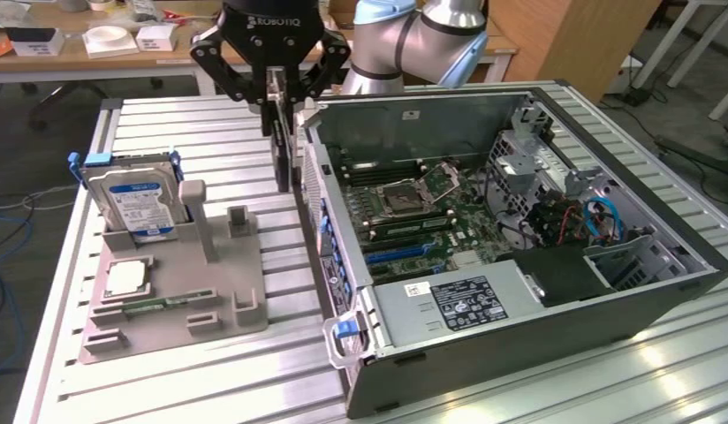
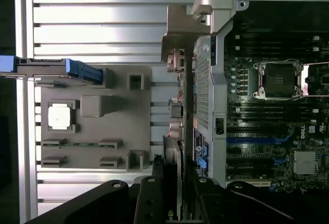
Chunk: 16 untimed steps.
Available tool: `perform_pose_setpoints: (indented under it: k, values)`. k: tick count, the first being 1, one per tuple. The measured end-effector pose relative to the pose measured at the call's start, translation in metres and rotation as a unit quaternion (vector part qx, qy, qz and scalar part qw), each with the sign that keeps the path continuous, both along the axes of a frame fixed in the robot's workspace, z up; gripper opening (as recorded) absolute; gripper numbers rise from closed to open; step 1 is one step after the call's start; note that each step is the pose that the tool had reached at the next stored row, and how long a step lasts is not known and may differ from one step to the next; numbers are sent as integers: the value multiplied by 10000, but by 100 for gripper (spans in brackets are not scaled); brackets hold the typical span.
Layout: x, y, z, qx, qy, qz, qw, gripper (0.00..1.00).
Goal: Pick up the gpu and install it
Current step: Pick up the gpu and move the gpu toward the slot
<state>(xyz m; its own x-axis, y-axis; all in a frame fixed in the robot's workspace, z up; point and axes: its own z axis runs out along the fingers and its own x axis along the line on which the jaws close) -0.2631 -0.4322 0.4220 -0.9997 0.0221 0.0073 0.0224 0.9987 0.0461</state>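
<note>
1. The jaws are closed narrowly on the gpu (image 1: 279, 155), a thin dark card hanging upright from them.
2. Exterior view: the gpu hangs over the strip of ridged tabletop (image 1: 199, 380) between the grey tray (image 1: 240, 291) and the open computer case (image 1: 518, 353), just beside the case's outer wall.
3. The tray holds a hard drive (image 1: 134, 203) standing upright in a slot, a processor chip (image 1: 126, 276) lying flat in a recess, and a green memory stick (image 1: 163, 305) standing on its long edge near it.
4. The case holds the motherboard (image 1: 458, 212) with its CPU socket (image 1: 413, 190) open, a power supply (image 1: 452, 300) and blue cables (image 1: 606, 216).
5. Wrist view: looking straight down, the gpu (image 2: 172, 157) appears edge-on between the black fingers (image 2: 149, 198), above the gap between the tray (image 2: 115, 131) and the case wall (image 2: 205, 80).
6. Here the hard drive (image 2: 77, 70) appears edge-on, the processor chip (image 2: 59, 116) as a pale square, and the CPU socket (image 2: 280, 80) from above.
</note>
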Motion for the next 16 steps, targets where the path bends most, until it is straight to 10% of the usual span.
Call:
perform_pose_setpoints:
  k: [16]
  values:
    - [259,0,0,0,0,1,10000,27]
